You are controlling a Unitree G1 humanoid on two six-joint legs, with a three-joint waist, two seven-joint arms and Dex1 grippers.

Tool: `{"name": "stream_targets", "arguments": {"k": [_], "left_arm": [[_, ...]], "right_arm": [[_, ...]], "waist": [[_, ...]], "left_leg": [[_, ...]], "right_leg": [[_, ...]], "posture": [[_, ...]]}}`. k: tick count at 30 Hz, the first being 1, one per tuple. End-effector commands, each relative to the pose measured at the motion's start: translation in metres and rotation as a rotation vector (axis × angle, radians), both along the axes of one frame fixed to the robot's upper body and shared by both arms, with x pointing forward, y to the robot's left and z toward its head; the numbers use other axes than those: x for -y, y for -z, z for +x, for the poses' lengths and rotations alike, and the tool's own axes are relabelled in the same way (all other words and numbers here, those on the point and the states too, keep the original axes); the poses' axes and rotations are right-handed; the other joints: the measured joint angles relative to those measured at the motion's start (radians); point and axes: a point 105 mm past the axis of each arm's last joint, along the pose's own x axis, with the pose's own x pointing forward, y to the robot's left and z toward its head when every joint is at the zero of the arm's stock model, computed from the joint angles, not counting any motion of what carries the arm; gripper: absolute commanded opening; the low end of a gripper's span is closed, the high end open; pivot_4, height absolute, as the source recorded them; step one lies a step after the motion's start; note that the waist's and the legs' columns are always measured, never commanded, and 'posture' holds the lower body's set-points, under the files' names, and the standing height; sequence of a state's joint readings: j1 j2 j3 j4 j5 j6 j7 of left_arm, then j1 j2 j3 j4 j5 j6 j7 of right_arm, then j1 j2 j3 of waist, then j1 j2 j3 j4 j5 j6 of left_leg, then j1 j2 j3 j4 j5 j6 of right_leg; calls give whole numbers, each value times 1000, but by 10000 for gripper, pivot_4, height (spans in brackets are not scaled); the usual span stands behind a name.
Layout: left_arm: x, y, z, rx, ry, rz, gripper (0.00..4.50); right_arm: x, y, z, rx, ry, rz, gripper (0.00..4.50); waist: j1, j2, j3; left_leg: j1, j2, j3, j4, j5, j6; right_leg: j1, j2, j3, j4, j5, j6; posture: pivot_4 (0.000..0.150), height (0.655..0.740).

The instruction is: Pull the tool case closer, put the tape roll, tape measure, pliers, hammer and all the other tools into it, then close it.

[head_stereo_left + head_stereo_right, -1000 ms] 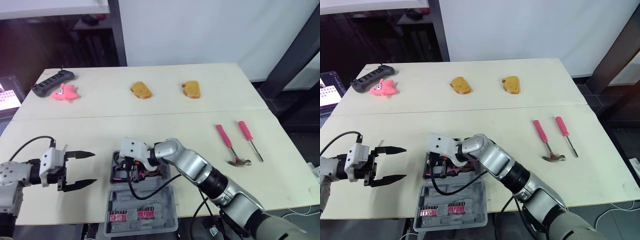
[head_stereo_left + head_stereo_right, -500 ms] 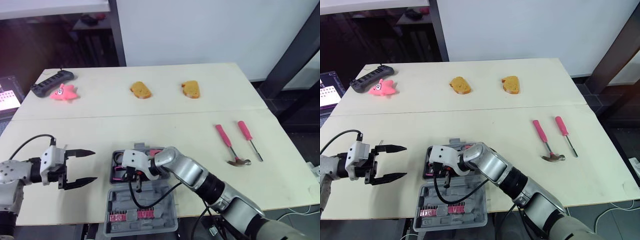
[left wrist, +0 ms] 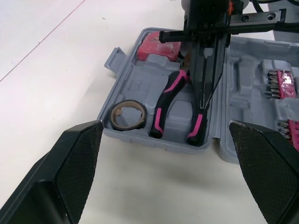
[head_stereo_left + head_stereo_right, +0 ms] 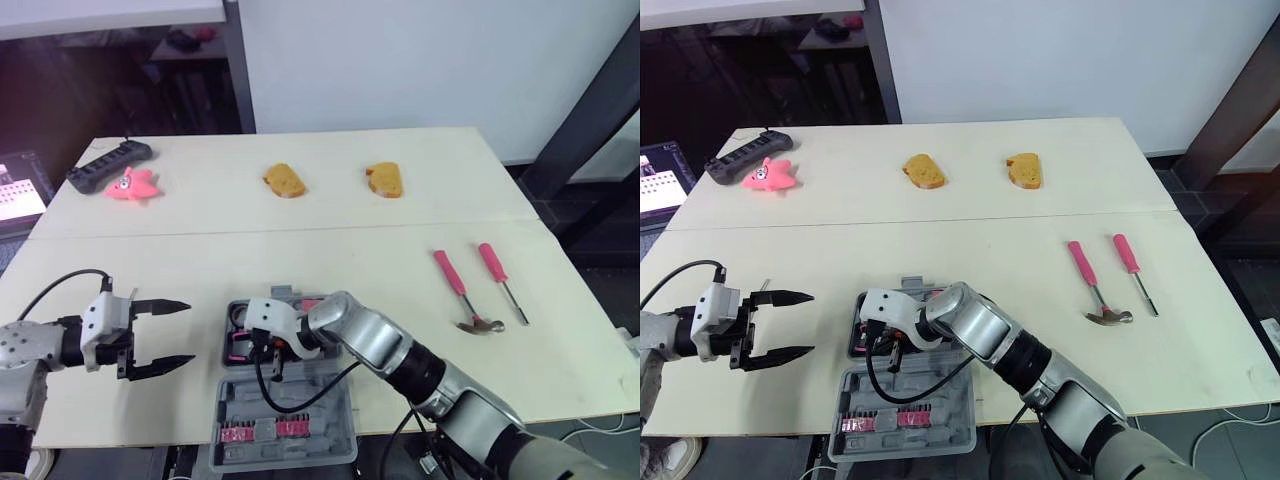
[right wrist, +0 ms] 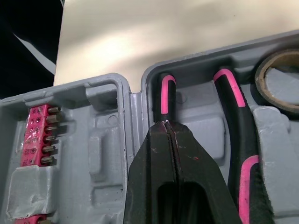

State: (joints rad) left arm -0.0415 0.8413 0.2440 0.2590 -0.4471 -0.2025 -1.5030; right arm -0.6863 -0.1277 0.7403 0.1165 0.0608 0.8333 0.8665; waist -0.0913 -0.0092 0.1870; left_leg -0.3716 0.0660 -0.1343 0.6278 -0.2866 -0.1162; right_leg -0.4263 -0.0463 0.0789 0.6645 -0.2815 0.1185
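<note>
Grey tool case open; pink-black pliers, tape roll inside. Right gripper pinched together above pliers; left gripper wide.

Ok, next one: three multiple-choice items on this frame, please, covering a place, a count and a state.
1. Where is the hammer? A) in the tool case B) on the table, right of the case C) in the left hand
2. How many pink-handled tools lie outside the case? A) none B) four C) two
3. The left hand is: A) open B) shut, empty C) shut on the hammer
Key: 1 B: it lies on bare table. 2 C: hammer and screwdriver. 3 A: its fingers stand apart.
</note>
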Motion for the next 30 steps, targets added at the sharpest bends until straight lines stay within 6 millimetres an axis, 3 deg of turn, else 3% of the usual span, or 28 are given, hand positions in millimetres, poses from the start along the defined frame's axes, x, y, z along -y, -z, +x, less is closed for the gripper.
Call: {"name": "stream_targets", "arguments": {"k": [1,6,10,13,16,19,22,24,26,29,30], "left_arm": [[1,-6,0,23,11,7,45000],[1,-5,0,14,13,18,45000],[-3,1,0,-42,-23,51,45000],[-3,5,-1,-95,-51,63,45000],[0,7,-6,-122,-39,65,45000],[3,10,-13,-157,-20,65,45000],[5,16,-19,-203,-33,68,36643],[9,29,-27,-213,-14,112,26802],[13,37,-31,-223,-13,129,15663],[26,47,-29,-225,-32,105,454],[28,50,-28,-224,-38,106,454]], "right_arm": [[32,48,2,-75,108,-201,238],[25,38,7,-56,108,-146,238],[2,-13,9,-8,41,105,238],[-4,-57,11,63,-2,287,238],[12,-94,7,119,-35,396,238],[35,-108,-1,131,-36,409,238],[68,-100,-11,114,-22,332,0],[99,-83,-19,88,5,216,0],[117,-73,-23,76,23,149,0],[147,-40,-18,91,111,-18,0],[152,-32,-19,98,113,-55,0]], "waist": [[0,1,0],[-2,4,-2],[-3,4,-1],[-4,4,-1],[-4,4,-1],[-3,4,-1],[1,4,-1],[11,4,0],[19,4,0],[23,3,1],[24,3,1]], "left_leg": [[0,0,0,0,0,0],[1,0,0,0,0,0],[1,0,0,0,0,0],[-1,0,0,0,0,0],[-2,0,0,-1,0,0],[-2,0,0,-1,0,0],[-2,0,0,-1,0,0],[-2,0,0,-1,0,0],[-2,0,1,-1,0,0],[-1,0,2,0,0,0],[-2,0,2,0,0,0]], "right_leg": [[0,0,0,0,0,0],[0,0,0,0,0,0],[1,0,0,0,0,0],[-1,0,0,0,0,0],[-2,0,0,0,0,0],[-2,0,0,0,0,0],[-2,0,0,-1,0,0],[-2,0,0,-2,0,0],[-2,0,1,-3,0,0],[-2,0,1,-3,-2,-3],[-2,0,1,-3,-2,-3]], "posture": [[1500,7400],[1500,7400],[1500,7400],[1500,7400],[1500,7400],[1500,7400],[1500,7400],[1500,7400],[1500,7400],[1500,7400],[1500,7400]]}}
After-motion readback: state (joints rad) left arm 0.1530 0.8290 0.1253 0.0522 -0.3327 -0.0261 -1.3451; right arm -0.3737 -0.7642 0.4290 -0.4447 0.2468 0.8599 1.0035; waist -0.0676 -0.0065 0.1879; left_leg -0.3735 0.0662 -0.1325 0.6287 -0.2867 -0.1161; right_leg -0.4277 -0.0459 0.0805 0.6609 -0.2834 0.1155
